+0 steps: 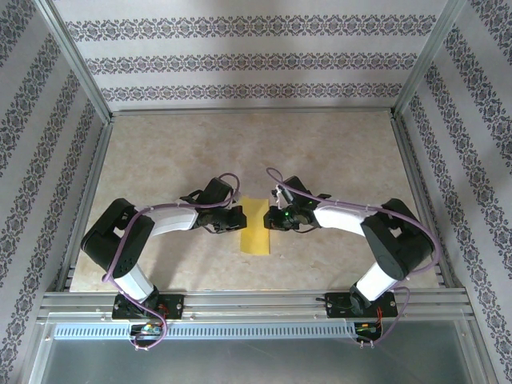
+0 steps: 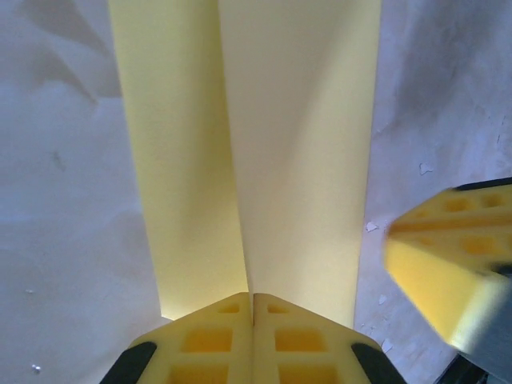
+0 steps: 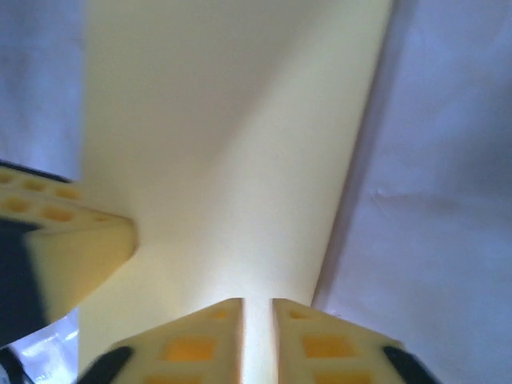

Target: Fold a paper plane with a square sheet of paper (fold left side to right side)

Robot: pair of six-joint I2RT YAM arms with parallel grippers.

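Though the paper (image 1: 256, 226) counts as a square sheet, from above I see it as a narrow upright strip, bright yellow and unmarked. It lies flat midway between the table's (image 1: 336, 160) left and right edges, somewhat nearer the near edge than the far one. The tabletop is beige with a faint marbled pattern.

The left gripper (image 1: 237, 221) sits at the strip's left long edge and the right gripper (image 1: 274, 219) at its right long edge, facing each other across it.

Through the left wrist camera, the left gripper (image 2: 253, 296) has its fingers pressed together, leaving only a hairline seam. They are yellow blocks moulded with square recesses and dark outer corners. A straight crease line in the paper (image 2: 304, 160) runs right down into that seam; I cannot tell whether any paper is caught there. One blurred finger (image 2: 448, 264) of the other arm shows at the paper's edge.

Through the right wrist camera, the right gripper (image 3: 258, 302) has its fingers slightly apart, a narrow slot with pale paper (image 3: 240, 144) showing through it. The sheet looks smooth and matte, softly shaded.
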